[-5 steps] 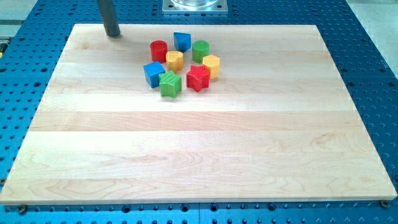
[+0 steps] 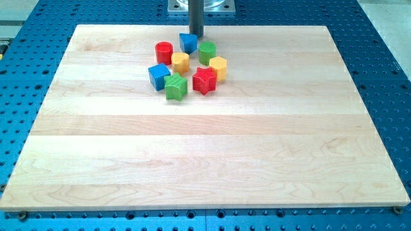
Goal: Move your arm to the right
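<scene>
My tip (image 2: 197,35) stands at the view's top edge of the wooden board (image 2: 205,154), just above and right of the blue block (image 2: 187,43), close to it or touching; I cannot tell which. Below lies a tight cluster: a red cylinder (image 2: 164,51), a green cylinder (image 2: 207,52), a yellow block (image 2: 180,62), another yellow block (image 2: 218,67), a blue cube (image 2: 158,76), a red star-like block (image 2: 204,81) and a green star-like block (image 2: 175,86).
The board rests on a blue perforated table (image 2: 379,58). A metal base plate (image 2: 201,6) sits beyond the board's top edge, behind the rod.
The rod has moved to the view's right along the board's top edge, from the top left corner to just above the blue block. The blocks have not moved.
</scene>
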`<action>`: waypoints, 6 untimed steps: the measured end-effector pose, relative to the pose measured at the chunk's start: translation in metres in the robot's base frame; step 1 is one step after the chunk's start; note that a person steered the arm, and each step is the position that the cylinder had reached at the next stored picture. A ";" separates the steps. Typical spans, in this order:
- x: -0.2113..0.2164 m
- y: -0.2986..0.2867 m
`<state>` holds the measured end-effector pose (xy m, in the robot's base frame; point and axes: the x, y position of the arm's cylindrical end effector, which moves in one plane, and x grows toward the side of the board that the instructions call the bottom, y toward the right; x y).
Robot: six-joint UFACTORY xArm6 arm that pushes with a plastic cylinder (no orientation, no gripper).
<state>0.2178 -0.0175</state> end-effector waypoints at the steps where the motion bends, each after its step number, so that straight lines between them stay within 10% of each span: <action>1: 0.005 -0.011; 6: 0.030 0.071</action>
